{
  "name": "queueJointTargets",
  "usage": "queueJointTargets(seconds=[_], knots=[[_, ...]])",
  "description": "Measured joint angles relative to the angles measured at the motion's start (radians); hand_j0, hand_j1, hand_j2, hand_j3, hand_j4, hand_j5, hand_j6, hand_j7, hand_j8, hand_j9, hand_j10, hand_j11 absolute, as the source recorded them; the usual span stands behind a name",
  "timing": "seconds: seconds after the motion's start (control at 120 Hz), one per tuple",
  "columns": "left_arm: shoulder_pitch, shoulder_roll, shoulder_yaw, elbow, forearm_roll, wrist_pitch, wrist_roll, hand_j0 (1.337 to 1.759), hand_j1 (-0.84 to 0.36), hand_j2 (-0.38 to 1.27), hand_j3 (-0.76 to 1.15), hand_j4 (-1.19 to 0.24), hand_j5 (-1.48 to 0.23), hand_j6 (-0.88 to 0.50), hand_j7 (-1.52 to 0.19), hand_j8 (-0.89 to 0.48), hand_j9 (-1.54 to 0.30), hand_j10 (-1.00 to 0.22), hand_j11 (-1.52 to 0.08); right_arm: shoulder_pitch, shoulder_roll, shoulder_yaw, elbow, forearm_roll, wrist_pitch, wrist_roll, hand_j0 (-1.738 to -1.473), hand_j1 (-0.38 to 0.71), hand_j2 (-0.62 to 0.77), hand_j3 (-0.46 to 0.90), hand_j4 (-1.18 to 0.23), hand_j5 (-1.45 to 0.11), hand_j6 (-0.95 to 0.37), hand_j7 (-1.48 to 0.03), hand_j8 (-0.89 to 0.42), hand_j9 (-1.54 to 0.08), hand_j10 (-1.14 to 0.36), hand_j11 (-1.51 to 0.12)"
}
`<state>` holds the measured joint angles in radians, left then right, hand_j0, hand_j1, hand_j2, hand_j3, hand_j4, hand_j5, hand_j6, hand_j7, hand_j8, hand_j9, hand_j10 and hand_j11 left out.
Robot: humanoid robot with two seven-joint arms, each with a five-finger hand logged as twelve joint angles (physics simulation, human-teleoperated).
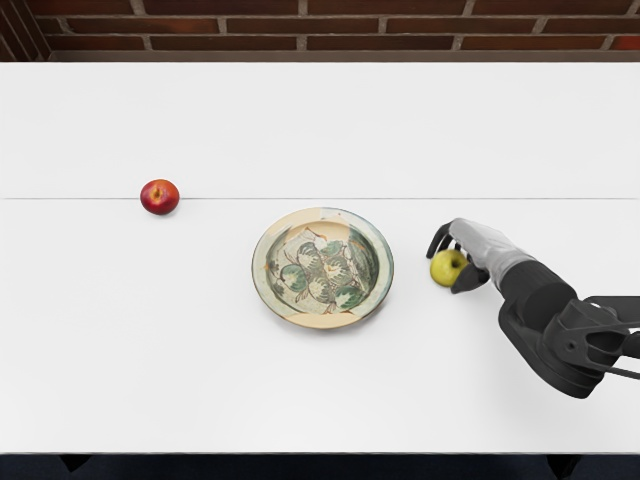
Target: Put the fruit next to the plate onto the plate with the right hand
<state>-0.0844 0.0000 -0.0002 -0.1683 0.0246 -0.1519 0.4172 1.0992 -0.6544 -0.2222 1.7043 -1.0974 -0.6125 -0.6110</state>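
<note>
Two fruits lie on the white table (320, 390), one on each side of a painted plate (260, 270) that sits near the middle. The plate is round and shallow, with green leaves and pale blossoms on a cream ground, and nothing lies on it. To its right, just beside the rim but not touching it, is a yellow-green apple (445, 268); it is off the plate and appears to rest on the tabletop. The right hand (478, 246) is cupped around this apple from the right. Its dark fingers (438, 240) curl over the apple's far side and the thumb (470, 281) hooks in on the near side, so the fruit sits pinched between them. The right arm (545, 310), grey at the wrist and black further back, comes in from the picture's right edge low down and slants up and leftward to the hand. Well apart on the left, a red apple (159, 196) stands alone on a thin seam that runs across the tabletop. A red brick wall (320, 30) closes the scene behind the table's far edge.
</note>
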Motion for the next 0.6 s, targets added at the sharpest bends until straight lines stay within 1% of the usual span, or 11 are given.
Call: queueJointTargets(seconds=[0.158,0.383,0.492,0.6], knots=[[0.000,0.000,0.000,0.000,0.000,0.000,0.000,1.658,0.34,0.00,0.00,-0.01,-0.01,-0.01,-0.01,-0.01,-0.01,-0.01,-0.01,0.001,-0.001,0.002,0.003,0.000,0.001,0.001,-1.653,0.22,0.20,0.00,-0.66,-0.84,-0.47,-0.84,-0.49,-0.85,-0.65,-0.85],[0.000,0.000,0.000,0.001,0.000,0.000,0.000,1.658,0.34,0.00,0.00,-0.01,-0.01,-0.01,-0.01,-0.01,-0.01,-0.01,-0.01,0.022,-0.021,0.008,0.032,0.003,0.003,0.001,-1.655,0.20,0.17,0.00,-0.64,-0.88,-0.49,-0.85,-0.49,-0.89,-0.63,-0.89],[0.000,0.000,0.000,0.001,0.000,0.000,0.000,1.658,0.34,0.00,0.00,-0.01,-0.01,-0.01,-0.01,-0.01,-0.01,-0.01,-0.01,0.053,-0.024,0.021,0.038,0.011,0.003,0.001,-1.655,0.19,0.16,0.00,-0.63,-0.89,-0.49,-0.85,-0.48,-0.90,-0.63,-0.90],[0.000,0.000,0.000,0.001,0.000,0.000,0.000,1.658,0.34,0.00,0.00,-0.01,-0.01,-0.01,-0.01,-0.01,-0.01,-0.01,-0.01,0.111,-0.019,0.045,0.040,0.040,0.024,0.001,-1.656,0.20,0.16,0.00,-0.63,-0.89,-0.48,-0.85,-0.48,-0.89,-0.62,-0.90]])
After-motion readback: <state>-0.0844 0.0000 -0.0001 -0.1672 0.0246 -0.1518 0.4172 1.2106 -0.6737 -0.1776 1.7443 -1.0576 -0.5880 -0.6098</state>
